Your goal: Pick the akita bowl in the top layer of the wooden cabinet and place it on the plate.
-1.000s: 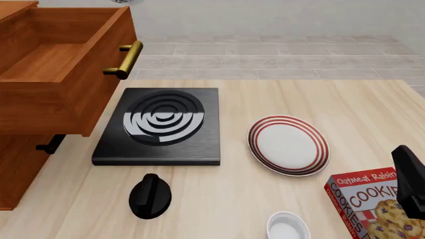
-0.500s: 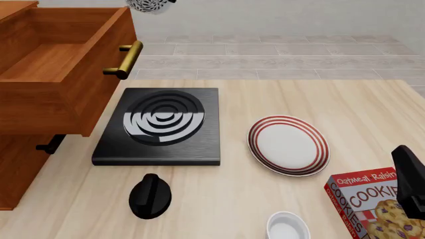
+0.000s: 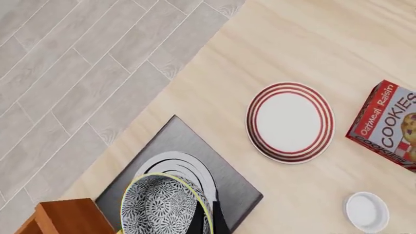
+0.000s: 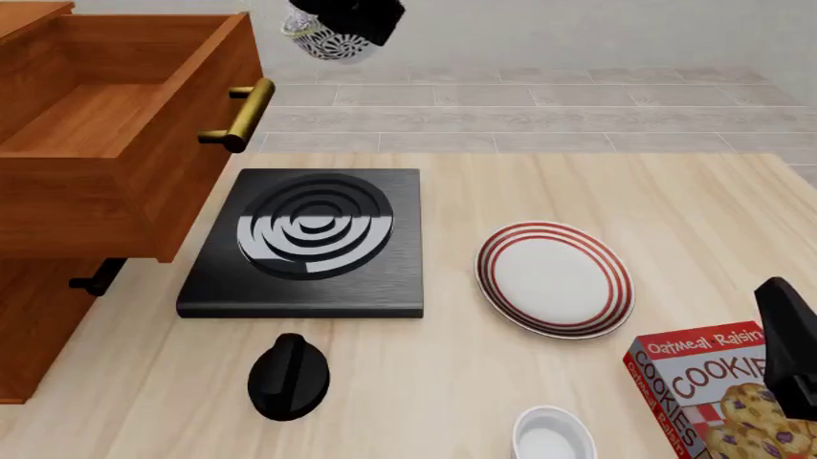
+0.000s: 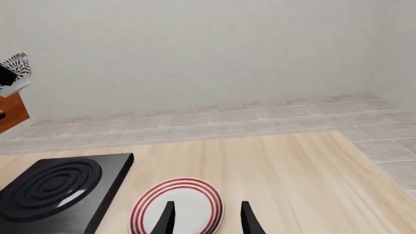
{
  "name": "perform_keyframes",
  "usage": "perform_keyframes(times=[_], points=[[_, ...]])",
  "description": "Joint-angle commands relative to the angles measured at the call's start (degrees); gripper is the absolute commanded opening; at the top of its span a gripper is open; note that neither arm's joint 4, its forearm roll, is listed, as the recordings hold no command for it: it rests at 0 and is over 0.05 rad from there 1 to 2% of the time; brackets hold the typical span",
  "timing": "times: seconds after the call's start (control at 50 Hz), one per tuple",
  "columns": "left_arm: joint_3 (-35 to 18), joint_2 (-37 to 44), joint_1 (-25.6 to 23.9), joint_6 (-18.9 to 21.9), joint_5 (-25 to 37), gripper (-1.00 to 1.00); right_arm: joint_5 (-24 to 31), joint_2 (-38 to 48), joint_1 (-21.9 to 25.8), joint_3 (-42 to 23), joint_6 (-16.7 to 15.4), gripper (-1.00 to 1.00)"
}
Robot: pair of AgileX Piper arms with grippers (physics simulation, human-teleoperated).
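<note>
High above the table's far side, the akita bowl [image 4: 327, 44] with its black-and-white pattern hangs in my left gripper [image 4: 347, 27], which is shut on its rim. In the left wrist view the bowl [image 3: 161, 208] shows its patterned inside over the stove slab, with one finger [image 3: 206, 220] on its edge. The red-ringed plate [image 4: 554, 279] lies bare on the table, right of the slab. The wooden cabinet's top layer [image 4: 115, 124] stands pulled out and empty. My right gripper [image 5: 206, 219] is open, low over the table's near right, pointing toward the plate [image 5: 177, 204].
A black square stove slab [image 4: 306, 244] lies between cabinet and plate. A black rounded object [image 4: 289, 376] sits in front of it. A plain white small bowl [image 4: 552, 435] and a cookie box [image 4: 709, 392] stand at the near right. The drawer's brass handle [image 4: 243, 113] juts out.
The left gripper has come down and to the right into the front view, carrying the akita bowl away from the drawer. The right arm has stayed still.
</note>
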Motion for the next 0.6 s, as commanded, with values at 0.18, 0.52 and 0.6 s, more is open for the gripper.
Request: perform_keyframes(times=[0.18, 0.52, 0.6], points=[[2.2, 2.4, -3.7, -0.2, -3.0, -1.0, -0.2, 0.0, 0.0, 0.0, 0.3, 1.0], [3.0, 6.0, -7.8, -1.3, -5.2, -1.0, -0.4, 0.0, 0.2, 0.0, 0.4, 1.0], [2.3, 7.2, -8.7, -1.8, -5.2, -1.0, -0.4, 0.0, 0.2, 0.0, 0.4, 1.0]])
